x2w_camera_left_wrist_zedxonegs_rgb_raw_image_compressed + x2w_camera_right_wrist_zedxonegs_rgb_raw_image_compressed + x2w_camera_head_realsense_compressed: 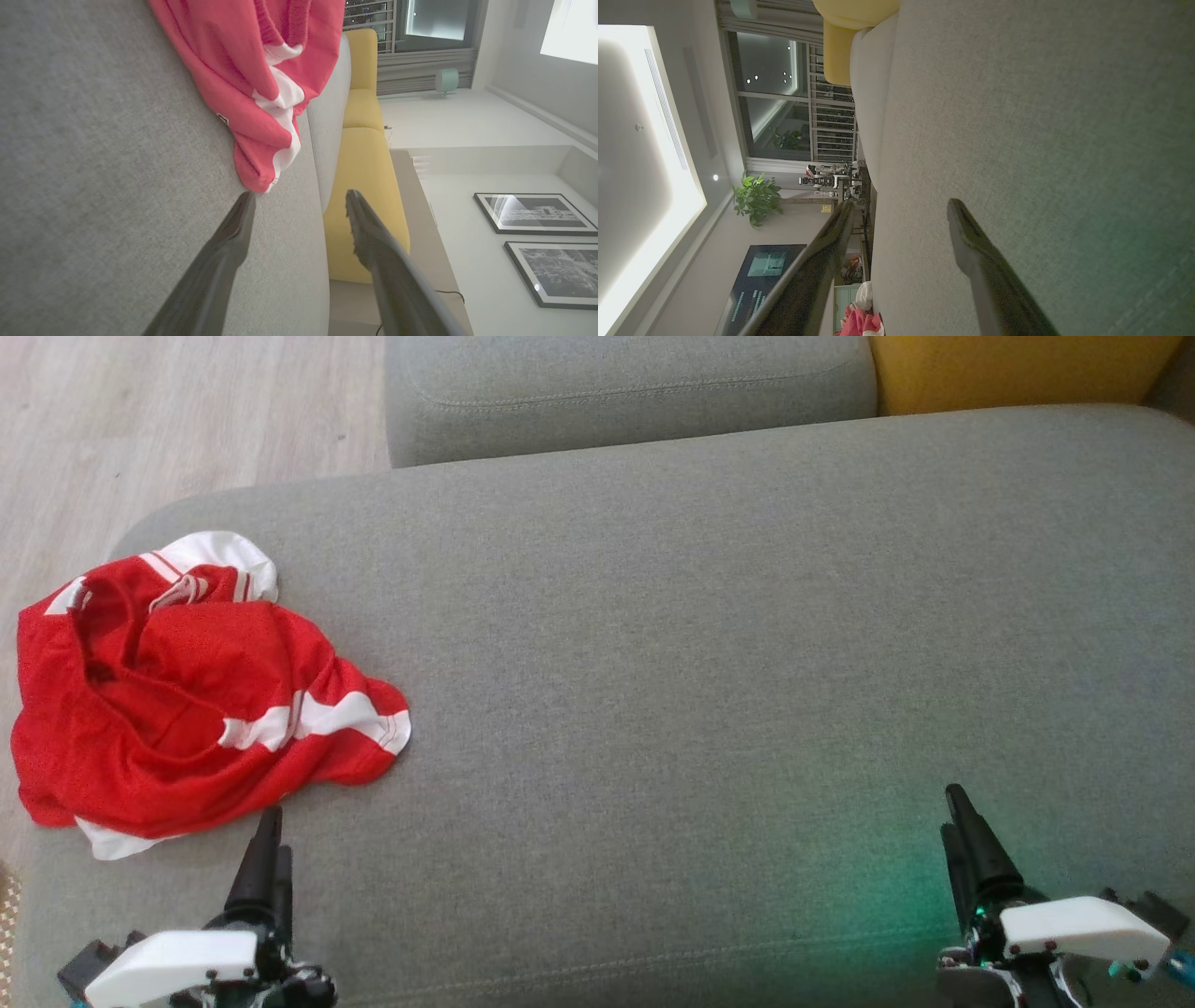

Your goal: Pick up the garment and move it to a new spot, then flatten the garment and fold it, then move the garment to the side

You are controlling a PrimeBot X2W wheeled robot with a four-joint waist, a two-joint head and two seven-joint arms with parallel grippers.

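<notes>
Crumpled red garment (187, 691) lies at nine o'clock on the grey cushion (700, 663), just past the left gripper (300, 195). Wrist views, unlike the edge-on head view, show it and the right gripper (901, 204) spread apart, empty.

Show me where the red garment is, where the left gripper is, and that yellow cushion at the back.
red garment (187, 658), head view, on the red cloth in the middle of the heap.
left gripper (300, 195), left wrist view, midway between its two fingertips.
yellow cushion (1018, 373), head view, middle of its visible part.
</notes>
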